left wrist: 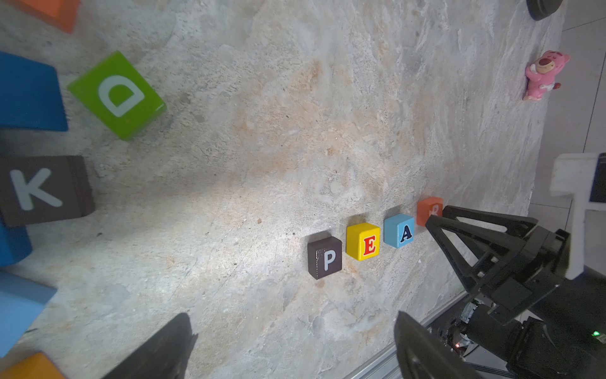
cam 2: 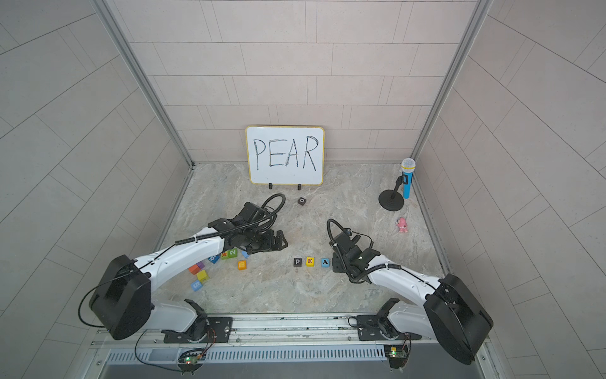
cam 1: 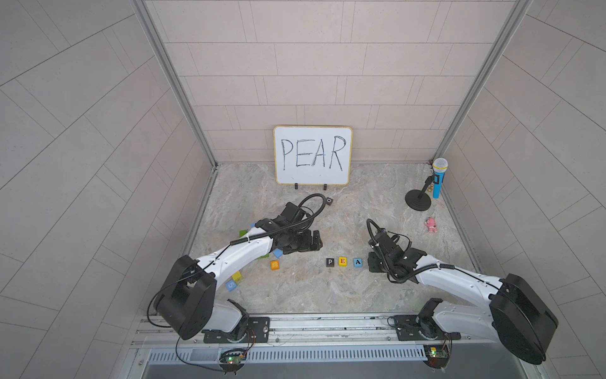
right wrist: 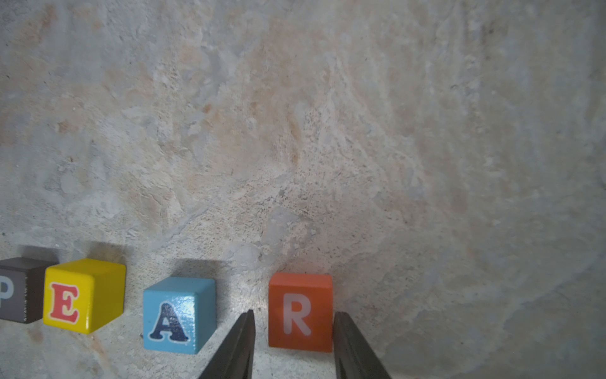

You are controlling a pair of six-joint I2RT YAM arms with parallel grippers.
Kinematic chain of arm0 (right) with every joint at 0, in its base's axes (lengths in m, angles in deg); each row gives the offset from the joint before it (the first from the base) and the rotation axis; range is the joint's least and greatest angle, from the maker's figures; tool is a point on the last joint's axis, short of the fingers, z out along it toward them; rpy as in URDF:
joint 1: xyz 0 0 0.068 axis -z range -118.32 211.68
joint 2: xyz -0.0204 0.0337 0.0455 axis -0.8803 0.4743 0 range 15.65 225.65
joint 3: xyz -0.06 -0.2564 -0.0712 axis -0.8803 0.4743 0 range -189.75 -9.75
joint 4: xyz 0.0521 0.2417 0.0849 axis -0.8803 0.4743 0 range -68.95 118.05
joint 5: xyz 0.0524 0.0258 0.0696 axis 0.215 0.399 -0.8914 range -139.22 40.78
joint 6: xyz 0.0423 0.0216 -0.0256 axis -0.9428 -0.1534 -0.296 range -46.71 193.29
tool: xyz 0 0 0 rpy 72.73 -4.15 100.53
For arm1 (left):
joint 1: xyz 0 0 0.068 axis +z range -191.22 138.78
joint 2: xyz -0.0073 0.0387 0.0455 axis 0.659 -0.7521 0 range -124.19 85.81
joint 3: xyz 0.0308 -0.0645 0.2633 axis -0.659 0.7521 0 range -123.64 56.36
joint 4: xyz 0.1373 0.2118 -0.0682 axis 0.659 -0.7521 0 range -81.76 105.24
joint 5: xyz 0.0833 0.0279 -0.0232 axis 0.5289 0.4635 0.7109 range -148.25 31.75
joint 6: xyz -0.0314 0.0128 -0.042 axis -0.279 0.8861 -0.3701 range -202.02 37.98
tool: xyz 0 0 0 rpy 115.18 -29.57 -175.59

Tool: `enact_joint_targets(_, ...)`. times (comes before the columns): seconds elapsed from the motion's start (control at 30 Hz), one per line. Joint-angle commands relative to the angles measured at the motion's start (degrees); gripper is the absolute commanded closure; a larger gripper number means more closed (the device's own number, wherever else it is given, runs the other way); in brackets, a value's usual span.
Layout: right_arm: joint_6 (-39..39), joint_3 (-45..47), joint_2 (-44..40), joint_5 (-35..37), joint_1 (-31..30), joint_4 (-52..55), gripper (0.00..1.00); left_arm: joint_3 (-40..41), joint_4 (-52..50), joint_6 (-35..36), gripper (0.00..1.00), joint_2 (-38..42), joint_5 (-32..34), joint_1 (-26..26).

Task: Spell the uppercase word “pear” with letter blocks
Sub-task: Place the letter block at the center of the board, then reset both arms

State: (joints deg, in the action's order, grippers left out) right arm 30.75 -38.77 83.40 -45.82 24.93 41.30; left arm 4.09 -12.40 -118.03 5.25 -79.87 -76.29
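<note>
Loosely within right tool [right wrist: 295, 313]: R block [right wrist: 300, 295]

top views: both high up over the front edge of the table [cam 1: 295, 295], tilted down toward the whiteboard [cam 1: 312, 156] at the back; whole scene in frame, pretty much the same picture twice
left wrist: low, looking slantwise across the table, letter blocks [left wrist: 363, 242] some way off
right wrist: right up close on the same blocks, near table level
overlap: block row shows in all four

Soft, even light, faint shadows; top views bow at edges (glare on the A block [right wrist: 183, 305]).
</note>
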Motion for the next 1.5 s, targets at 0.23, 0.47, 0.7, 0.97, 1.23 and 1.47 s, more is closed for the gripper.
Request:
enact_joint_targets(0.23,-1.05,0.19,-1.13,0.9,-0.34,1.59,0.57,-0.93,0.04,0.58,0.0,1.45,0.36,-0.18)
enact_joint_targets(0.47,-0.29,0.01,-2.99,2.36,-0.38,2.78,0.57,-1.05,-0.66,0.8,0.0,2.13,1.48,-0.18)
enact_joint_targets(0.7,2.21,-0.27,-8.4,7.52,-0.29,4.64,0.57,-1.18,-2.08,2.27,0.0,6.73,5.48,-0.1)
enact_joint_targets(0.97,5.74,-1.46,-11.4,12.79,-0.25,4.67,0.57,-0.43,-2.29,2.64,0.0,9.89,7.48,0.02)
enact_joint_targets(1.23,9.59,-2.05,-11.57,16.29,-0.12,2.86,0.57,-0.75,-2.67,3.03,0.0,9.93,7.73,0.13)
enact_joint_targets(1.47,12.16,-2.27,-12.0,19.22,0.34,2.38,0.57,-0.81,-2.38,3.84,0.0,10.02,8.79,0.22)
